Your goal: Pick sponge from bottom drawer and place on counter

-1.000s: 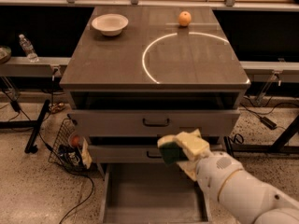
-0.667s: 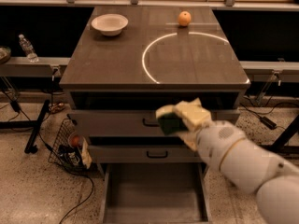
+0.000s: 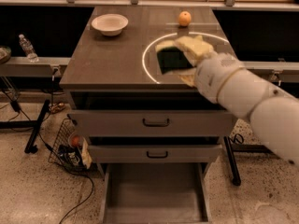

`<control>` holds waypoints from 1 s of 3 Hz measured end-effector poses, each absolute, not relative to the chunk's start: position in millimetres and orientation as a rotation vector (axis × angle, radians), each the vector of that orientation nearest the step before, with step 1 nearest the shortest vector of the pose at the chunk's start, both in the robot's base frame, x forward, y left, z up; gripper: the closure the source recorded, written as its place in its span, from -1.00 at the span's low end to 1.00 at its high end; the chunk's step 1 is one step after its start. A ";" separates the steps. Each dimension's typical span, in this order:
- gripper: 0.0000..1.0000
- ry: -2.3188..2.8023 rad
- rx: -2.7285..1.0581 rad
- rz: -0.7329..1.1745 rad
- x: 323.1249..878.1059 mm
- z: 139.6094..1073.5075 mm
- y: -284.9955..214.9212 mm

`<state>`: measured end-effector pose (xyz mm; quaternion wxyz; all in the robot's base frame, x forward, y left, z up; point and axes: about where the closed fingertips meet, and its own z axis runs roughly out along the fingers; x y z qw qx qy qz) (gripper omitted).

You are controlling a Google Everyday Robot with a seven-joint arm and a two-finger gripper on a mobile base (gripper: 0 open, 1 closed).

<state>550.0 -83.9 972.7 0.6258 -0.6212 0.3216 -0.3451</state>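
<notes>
Clamping the rectangular dark-green-and-yellow foam sponge (image 3: 169, 61) in its jaws, the pale gripper (image 3: 182, 59) hangs above the grey-brown counter (image 3: 112, 59); it should lower gently, then release it flat.

Lab benches (image 3: 28, 67), pincer (image 3: 175, 63) gripping sponge (image 3: 167, 57) over counter (image 3: 107, 59)

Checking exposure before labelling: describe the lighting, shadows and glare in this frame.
Camera view: the light is warm and fairly dim. The counter has a soft sheen, and its white arc is the brightest line. The recess under the counter top is in deep shadow. The bottom drawer floor is evenly lit. The gripper, over the counter, holds the sponge, whose face looks almost black.
</notes>
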 end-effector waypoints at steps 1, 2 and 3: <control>1.00 0.694 -1.414 -0.755 566.3 986.7 -56.8; 1.00 0.692 -1.417 -0.752 565.6 985.5 -55.0; 1.00 0.684 -1.402 -0.745 597.9 992.8 -56.3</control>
